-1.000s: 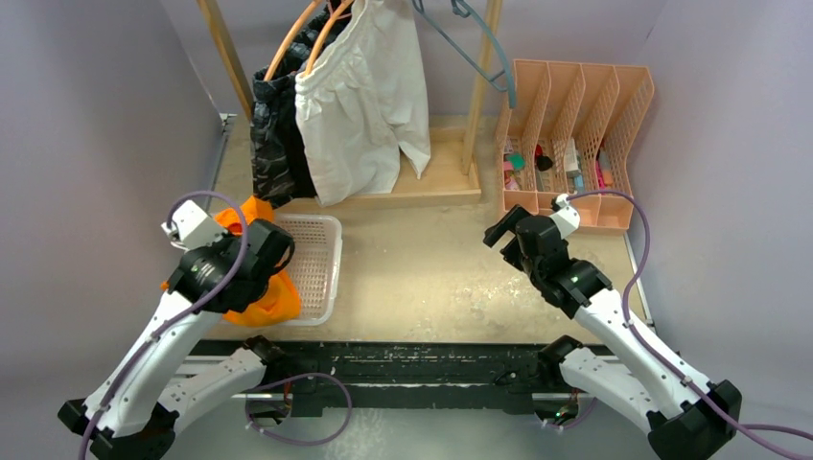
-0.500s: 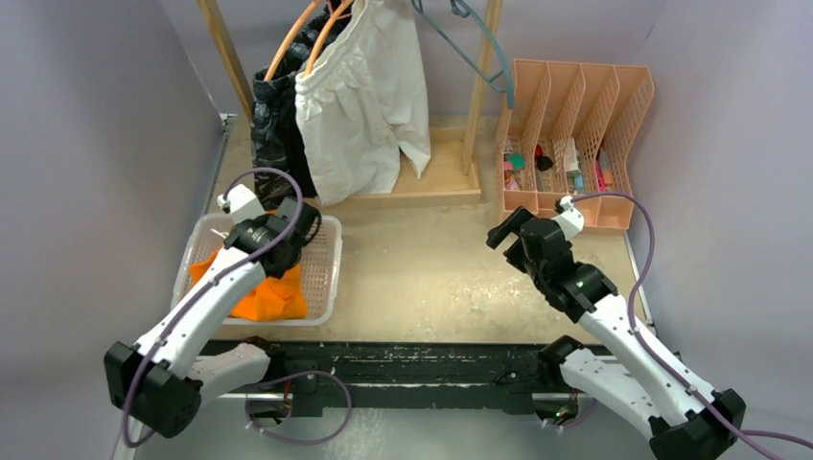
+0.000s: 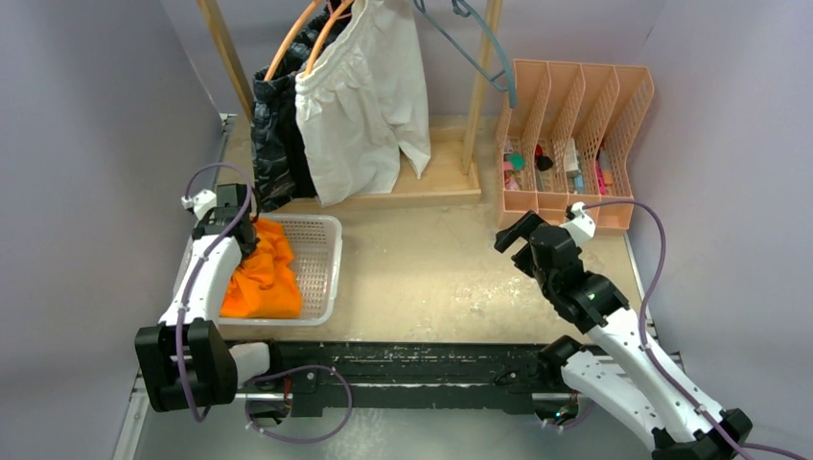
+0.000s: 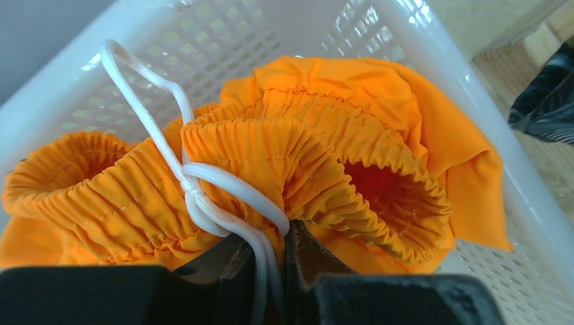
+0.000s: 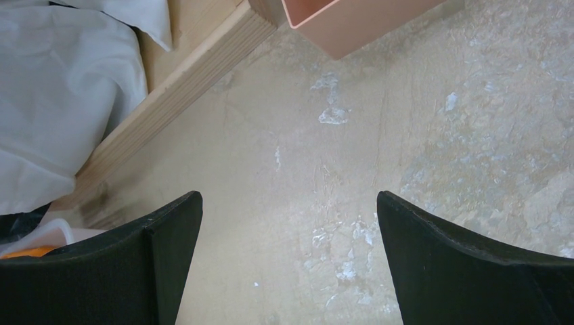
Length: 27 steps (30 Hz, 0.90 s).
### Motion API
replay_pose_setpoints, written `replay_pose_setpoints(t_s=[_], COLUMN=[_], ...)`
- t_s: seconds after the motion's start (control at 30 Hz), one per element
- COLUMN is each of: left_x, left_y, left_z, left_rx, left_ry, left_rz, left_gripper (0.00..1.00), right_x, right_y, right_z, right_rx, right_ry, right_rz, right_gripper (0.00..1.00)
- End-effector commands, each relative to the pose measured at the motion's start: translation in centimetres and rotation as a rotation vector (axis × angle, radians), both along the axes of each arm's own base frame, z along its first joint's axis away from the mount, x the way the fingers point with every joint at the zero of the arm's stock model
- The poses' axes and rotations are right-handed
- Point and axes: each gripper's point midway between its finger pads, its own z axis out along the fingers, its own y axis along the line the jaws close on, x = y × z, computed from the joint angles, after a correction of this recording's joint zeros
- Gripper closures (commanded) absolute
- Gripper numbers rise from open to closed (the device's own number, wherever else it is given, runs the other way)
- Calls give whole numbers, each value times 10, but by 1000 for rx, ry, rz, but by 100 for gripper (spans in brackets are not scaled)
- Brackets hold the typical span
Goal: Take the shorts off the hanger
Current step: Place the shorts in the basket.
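— Progress on the left side first?
— One pair is off. The orange shorts (image 3: 261, 286) lie bunched in the white basket (image 3: 324, 251), which sits by the left edge of the surface (image 3: 431, 278). The left tool (image 4: 284, 254) is pinched almost closed on their white drawstring (image 4: 156, 108) at the elastic waist. So I judge the drop unfinished: it has yet to let go.
— And the rack?
— Further right, at the far edge, the wooden rack (image 3: 422, 187) carries more. The camo shorts (image 3: 271, 144) hang on an orange hanger (image 3: 288, 48), and the white shorts (image 3: 369, 96) hang just beside them on another. Dark cloth shows behind the two near the top; whether that is a separate black pair I cannot tell. A blue-grey hanger (image 3: 479, 57) to their right hangs bare.
— Right arm?
— The right tool (image 5: 288, 264) has its jaws spread wide and holds nothing. It sits over bare surface toward the right edge, near the pink organiser (image 3: 575, 105) and well apart from the clothes on the rack.
— So how far along?
— Late, I'd say: the one pair is off its hanger and in the basket, and only the release is left.
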Motion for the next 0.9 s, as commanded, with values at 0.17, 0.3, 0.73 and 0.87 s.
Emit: replay_pose_setpoints(t_s=[0.17, 0.3, 0.73, 0.87], left_x=[18, 24, 14, 9], left_y=[-8, -1, 27, 31], left_z=[-36, -48, 17, 62], left_rx=[-114, -169, -106, -59], left_ry=[8, -18, -154, -233], left_rz=[-109, -67, 9, 28], left_gripper=[89, 88, 28, 26], right_x=[4, 3, -5, 0], right_y=[-4, -7, -12, -8], right_z=[-2, 1, 14, 14], right_rx=[-53, -49, -7, -22], right_ry=[15, 8, -52, -46], right_rz=[-11, -21, -34, -12], right_gripper=[1, 1, 1, 1])
